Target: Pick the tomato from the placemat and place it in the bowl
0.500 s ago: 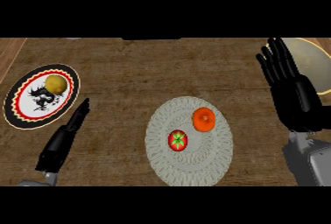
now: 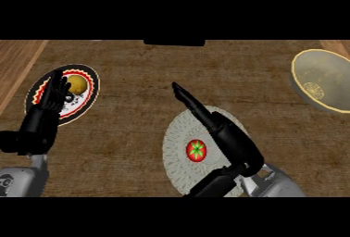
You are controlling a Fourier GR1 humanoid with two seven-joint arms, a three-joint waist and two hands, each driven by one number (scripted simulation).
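We see the tomato [image 2: 196,150] lying on the round, pale woven placemat [image 2: 179,162], stem side up, near centre. We judge it light, smooth and soft, best cupped round its sides. Our right hand [image 2: 217,127] lies just beside it, fingers straight and together. The glazed bowl [image 2: 321,78] sits far right. Our left hand [image 2: 46,109] rests open over a patterned plate [image 2: 85,95] on the brown worktop [image 2: 137,125]

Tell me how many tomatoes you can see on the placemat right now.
1: a red tomato with a green top sits on the round white placemat, just left of the right robot hand. That arm could be hiding another.
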